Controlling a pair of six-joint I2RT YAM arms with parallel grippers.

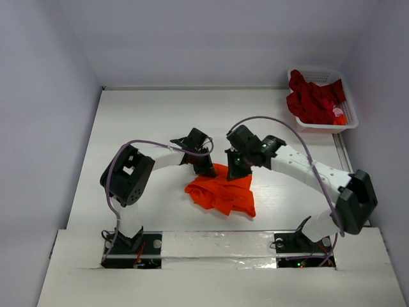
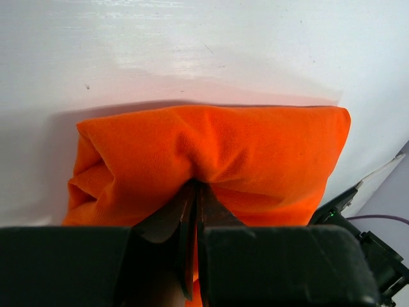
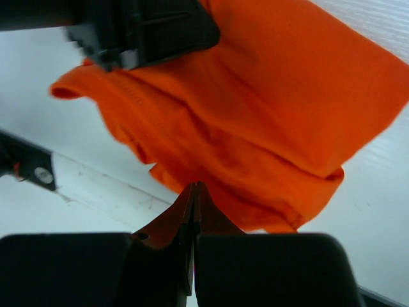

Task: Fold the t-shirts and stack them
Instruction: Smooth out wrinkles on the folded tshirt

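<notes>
White table, pale walls — orange t-shirt crumpled near the front.

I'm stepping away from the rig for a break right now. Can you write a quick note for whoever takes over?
Grippers: left gripper shut on the far edge of the orange shirt; right gripper shut and empty, above the shirt.
Things: orange shirt bunched in the middle of the table; red shirts heaped in the basket at the far right corner.
Done: nothing folded or stacked yet.
Left: fold the orange shirt, then fold and stack the red shirts.
</notes>
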